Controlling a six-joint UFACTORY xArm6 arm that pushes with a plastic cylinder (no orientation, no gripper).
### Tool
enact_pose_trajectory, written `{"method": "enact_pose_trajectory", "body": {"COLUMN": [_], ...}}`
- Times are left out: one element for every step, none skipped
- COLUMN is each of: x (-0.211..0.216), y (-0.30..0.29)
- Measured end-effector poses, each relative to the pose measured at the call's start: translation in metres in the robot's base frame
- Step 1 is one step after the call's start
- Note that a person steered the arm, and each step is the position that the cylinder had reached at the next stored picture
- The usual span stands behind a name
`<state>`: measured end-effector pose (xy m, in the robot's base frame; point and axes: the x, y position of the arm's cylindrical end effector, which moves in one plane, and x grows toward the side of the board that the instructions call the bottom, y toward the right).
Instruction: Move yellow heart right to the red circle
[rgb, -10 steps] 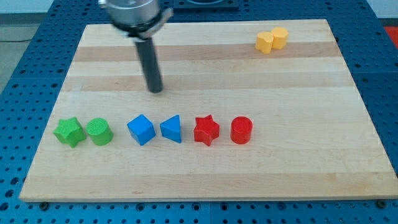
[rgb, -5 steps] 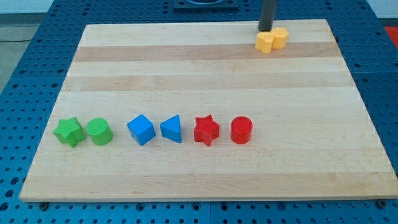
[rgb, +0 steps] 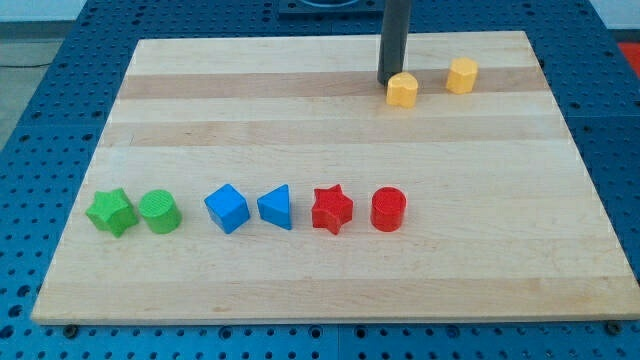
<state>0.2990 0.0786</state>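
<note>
Two yellow blocks sit apart; my tip (rgb: 391, 82) touches the yellow heart (rgb: 402, 90), far above the red circle (rgb: 388, 210). I have no claw.

Pale wooden board (rgb: 330, 270) sitting on blue perforated table (rgb: 30, 200)
Even overhead light is showing the board's grain stripes

The dark rod (rgb: 394, 40) is cut off by the view's top edge at 12 o'clock, the desk (rgb: 330, 110) hides its lower corners past the bottom edge, and the two yellow blocks' (rgb: 402, 90) shapes are too small to tell
</note>
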Motion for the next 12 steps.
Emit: {"method": "enact_pose_trajectory", "body": {"x": [0.018,0.032,0.050,0.065,0.080,0.099,0.108,0.111,0.118,0.135,0.150,0.167], "y": [0.011,0.037,0.049,0.065,0.080,0.082,0.057,0.041,0.034,0.034,0.034,0.034]}}
